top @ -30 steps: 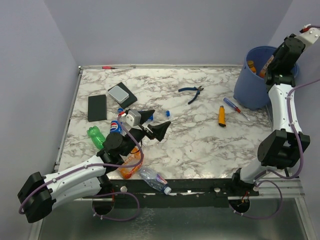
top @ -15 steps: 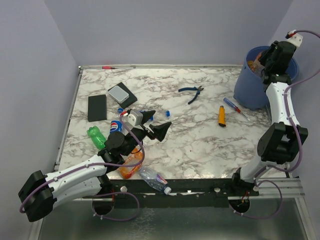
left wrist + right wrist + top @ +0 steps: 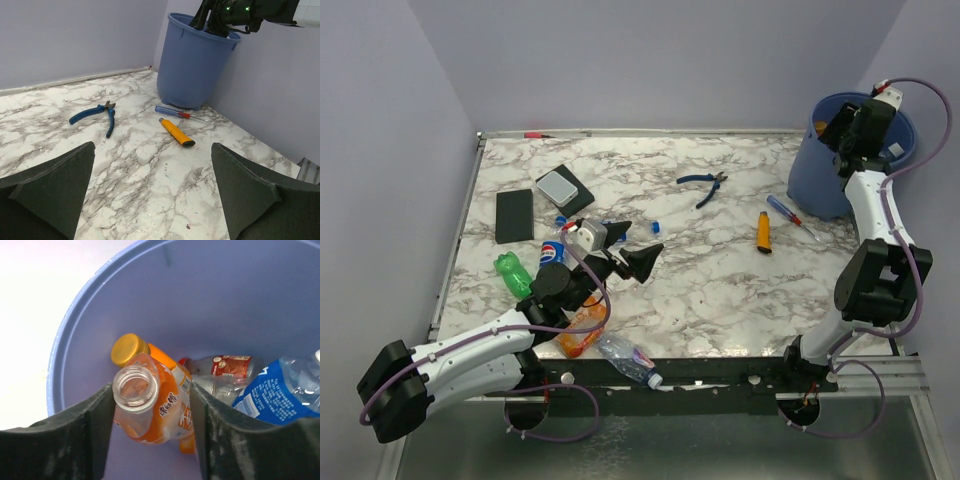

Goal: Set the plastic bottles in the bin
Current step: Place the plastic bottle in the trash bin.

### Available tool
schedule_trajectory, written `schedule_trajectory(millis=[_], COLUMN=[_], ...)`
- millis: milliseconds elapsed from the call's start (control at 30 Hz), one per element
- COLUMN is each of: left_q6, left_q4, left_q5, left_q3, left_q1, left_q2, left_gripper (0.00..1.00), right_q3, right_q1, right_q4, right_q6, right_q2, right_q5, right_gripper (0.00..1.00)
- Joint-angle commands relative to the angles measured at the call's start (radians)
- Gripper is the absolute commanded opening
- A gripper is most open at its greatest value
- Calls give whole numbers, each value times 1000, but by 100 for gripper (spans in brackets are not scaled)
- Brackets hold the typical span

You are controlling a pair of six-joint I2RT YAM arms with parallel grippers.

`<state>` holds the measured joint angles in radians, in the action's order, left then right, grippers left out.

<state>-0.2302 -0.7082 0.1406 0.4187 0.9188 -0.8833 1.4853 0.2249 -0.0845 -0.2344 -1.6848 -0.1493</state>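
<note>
My right gripper (image 3: 841, 124) reaches over the rim of the blue bin (image 3: 826, 178) and is letting go of a capless orange-labelled bottle (image 3: 150, 407), still between its fingers (image 3: 150, 390) inside the bin (image 3: 200, 300). Below it lie an orange bottle with a yellow cap (image 3: 131, 348), a clear red-labelled bottle (image 3: 227, 367) and a blue-labelled one (image 3: 277, 390). My left gripper (image 3: 632, 246) is open and empty above the table (image 3: 152, 147). On the table near it are a green bottle (image 3: 510, 275), a blue-labelled bottle (image 3: 552, 252), an orange-tinted one (image 3: 578, 335) and a clear one (image 3: 628, 360).
Blue pliers (image 3: 702, 183), a screwdriver (image 3: 790, 215) and an orange-handled tool (image 3: 763, 232) lie between the middle and the bin. A flat black slab (image 3: 514, 215) and a black box with a grey top (image 3: 560, 188) sit at the left. Walls close three sides.
My right gripper has swung from above the bin's right rim leftward and down over the bin's opening with the bottle. The left arm has not moved.
</note>
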Motion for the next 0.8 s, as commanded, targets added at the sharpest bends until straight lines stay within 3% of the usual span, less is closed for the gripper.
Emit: schedule_trajectory(millis=[0, 333, 467, 633, 767], left_q6=[5, 7, 18, 40, 64], left_q4=[-2, 7, 27, 100, 341], left_q5=[-15, -2, 51, 211, 400], left_q3=[32, 35, 41, 59, 174], left_q1=[6, 6, 6, 6, 5], left_q2=[-3, -15, -19, -40, -126], left_gripper=[99, 99, 99, 99, 99], right_q3=[31, 210, 233, -88, -372], right_q1=[8, 0, -86, -272, -417], right_q4=[-52, -3, 1, 161, 208], right_q6=[-14, -228, -259, -295, -331], right_q2=[9, 126, 199, 444, 604], right_q5=[-3, 30, 62, 110, 158], right_gripper=[66, 86, 87, 87, 85])
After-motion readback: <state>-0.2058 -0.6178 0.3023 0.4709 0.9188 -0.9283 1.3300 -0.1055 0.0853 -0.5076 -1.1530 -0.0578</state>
